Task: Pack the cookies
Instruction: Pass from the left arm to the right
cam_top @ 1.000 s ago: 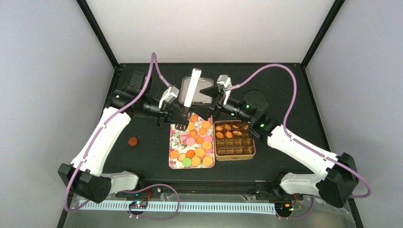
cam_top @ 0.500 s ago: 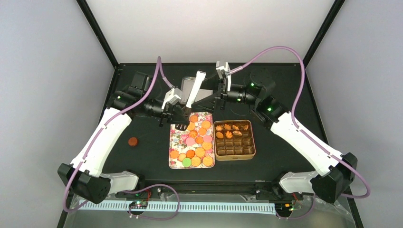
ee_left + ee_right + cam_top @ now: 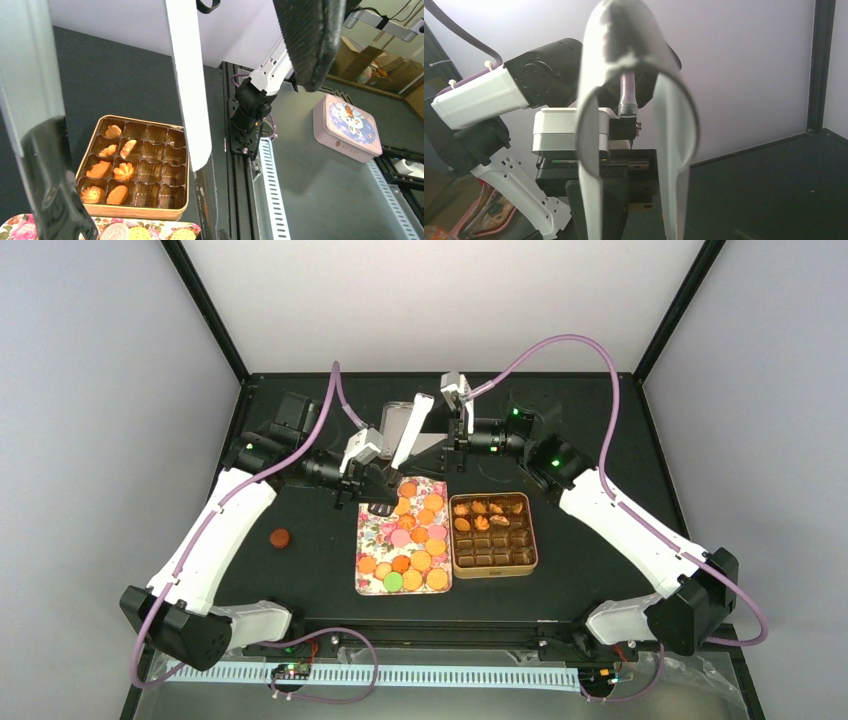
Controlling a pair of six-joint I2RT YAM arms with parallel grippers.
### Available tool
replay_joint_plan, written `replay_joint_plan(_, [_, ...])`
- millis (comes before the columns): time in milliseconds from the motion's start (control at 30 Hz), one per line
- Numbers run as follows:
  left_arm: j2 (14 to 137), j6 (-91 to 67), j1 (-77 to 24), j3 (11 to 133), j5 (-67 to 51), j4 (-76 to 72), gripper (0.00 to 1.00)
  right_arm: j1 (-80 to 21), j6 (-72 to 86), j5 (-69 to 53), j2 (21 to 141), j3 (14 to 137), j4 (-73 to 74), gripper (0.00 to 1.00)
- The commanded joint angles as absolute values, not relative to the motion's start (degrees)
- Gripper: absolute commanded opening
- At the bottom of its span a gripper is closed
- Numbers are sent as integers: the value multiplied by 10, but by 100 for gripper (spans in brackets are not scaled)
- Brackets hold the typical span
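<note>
Status, all relative to the tin (image 3: 495, 571):
- The far rows hold roughly seven orange cookies (image 3: 123, 171). The other compartments, about two thirds, look empty.
- Most of the cookies are on the floral tray (image 3: 370, 530), which is just left of the tin. They're mostly orange, with a couple pink and one green.
- One stray cookie (image 3: 281, 538) is on the table well left of the tin, past the tray.
- Left gripper (image 3: 378, 480) is off the tin's far-left corner, above the tray's far end. Its jaws are clamped on white tongs (image 3: 412, 428), which angle up and away.
- Right gripper (image 3: 435, 447) is just behind the tin's far-left corner, at the tongs' upper end. Its jaws are spread wide and hold nothing. I can't tell if it touches the tongs. In the right wrist view the tongs' bend fills the frame.

My read is we're about a third done, if that. No cookie is in the tongs as far as I can see. What's left is the bulk of the tray plus the stray.
</note>
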State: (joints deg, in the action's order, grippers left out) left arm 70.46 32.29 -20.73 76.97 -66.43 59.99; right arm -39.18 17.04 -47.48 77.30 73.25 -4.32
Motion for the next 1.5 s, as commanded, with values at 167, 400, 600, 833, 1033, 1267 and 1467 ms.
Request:
replay_joint_plan(167, [693,348,-217,783,-684,613,2,-388,187,-555,822,790,-12,81])
replay_joint_plan(400, [691,348,-219,783,-675,611,2,-388,216,-581,839,803,-24,60])
replay_joint_plan(600, [688,341,-219,782,-661,598,2,-389,210,-586,807,768,-28,48])
replay_joint_plan(833, [694,324,-219,778,-652,579,8,-389,208,-545,775,746,-40,31])
replay_joint_plan(1033, [696,320,-219,775,-617,571,46,-389,156,-420,732,716,-11,29])
replay_joint_plan(1267, [707,331,-218,771,-542,594,65,-389,106,-300,657,645,27,26])
replay_joint_plan(1467, [722,346,-212,763,-497,611,68,-389,76,-205,595,586,60,22])
